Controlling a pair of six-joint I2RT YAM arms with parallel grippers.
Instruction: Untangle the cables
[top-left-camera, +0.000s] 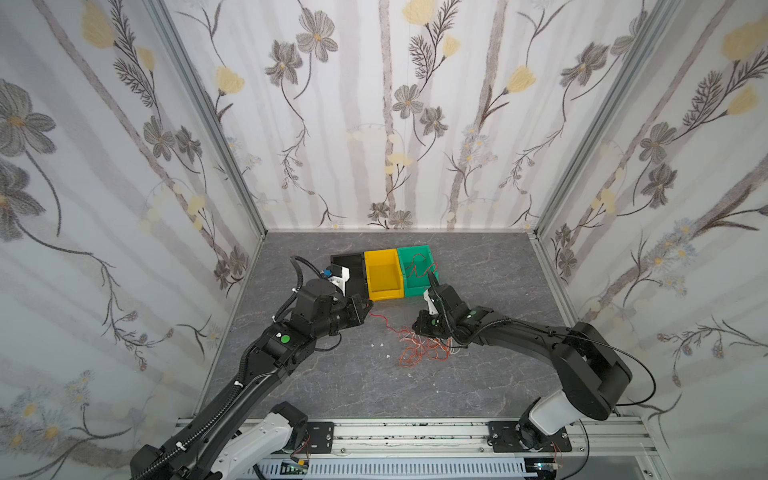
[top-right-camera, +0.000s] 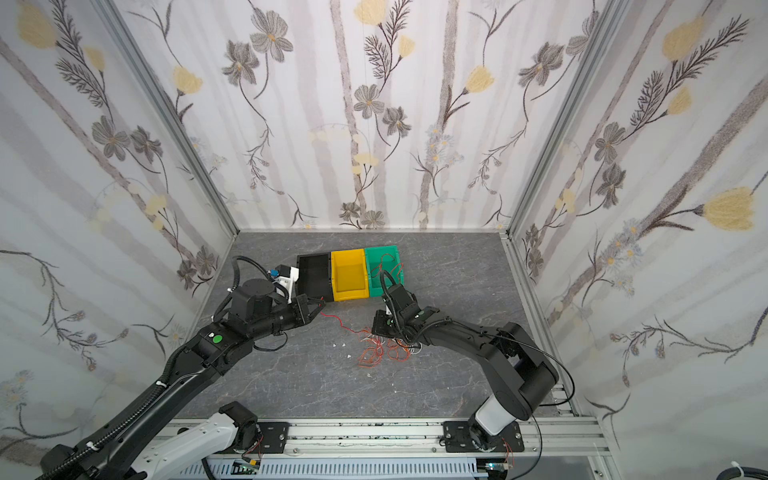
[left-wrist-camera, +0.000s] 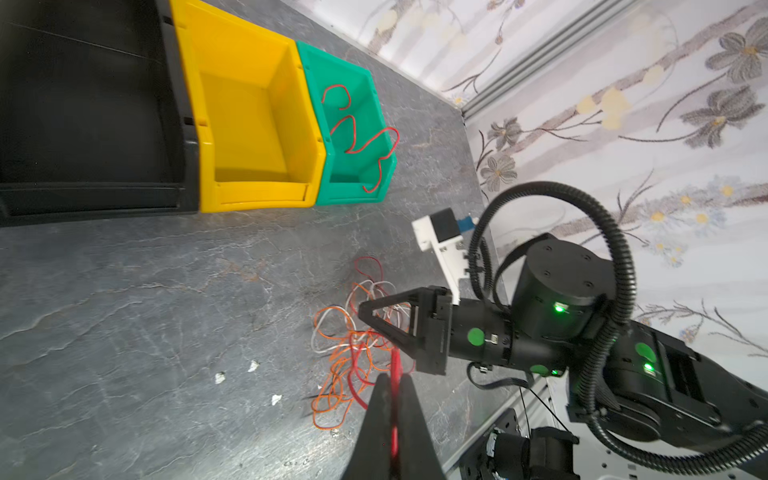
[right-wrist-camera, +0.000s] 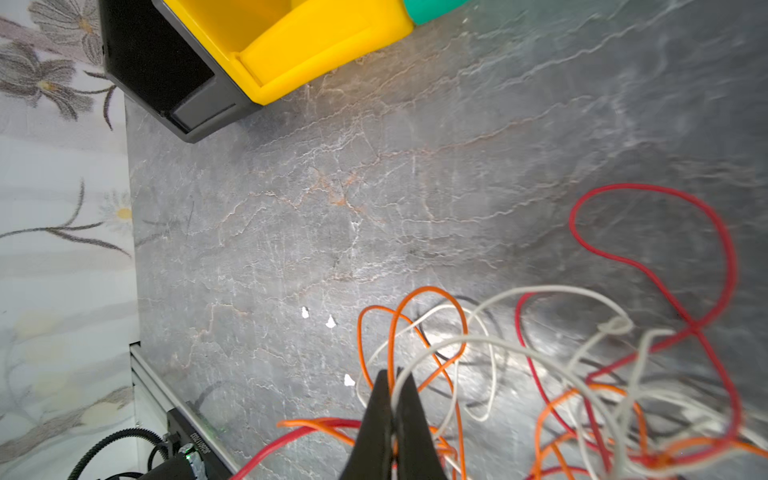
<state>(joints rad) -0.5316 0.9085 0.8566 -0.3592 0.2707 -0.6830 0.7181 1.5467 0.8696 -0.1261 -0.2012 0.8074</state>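
Observation:
The cables (top-left-camera: 424, 348) lie as a tangle of red, orange and white strands on the grey table, seen in both top views (top-right-camera: 380, 349). One red cable (top-left-camera: 384, 323) stretches from the tangle to my left gripper (top-left-camera: 368, 307), which is shut on it; in the left wrist view the red strand (left-wrist-camera: 397, 361) runs between the closed fingers of the gripper (left-wrist-camera: 392, 376). At the tangle's far edge my right gripper (top-left-camera: 417, 325) is shut, with orange and white strands (right-wrist-camera: 436, 332) pinched in it (right-wrist-camera: 394, 374). Another red cable (left-wrist-camera: 338, 86) lies in the green bin (top-left-camera: 415, 250).
Three bins stand in a row behind the arms: black (top-left-camera: 349, 257), yellow (top-left-camera: 384, 296) and green. Small white scraps (top-left-camera: 380, 345) dot the table left of the tangle. Patterned walls close in three sides, and a metal rail (top-left-camera: 415, 432) runs along the front.

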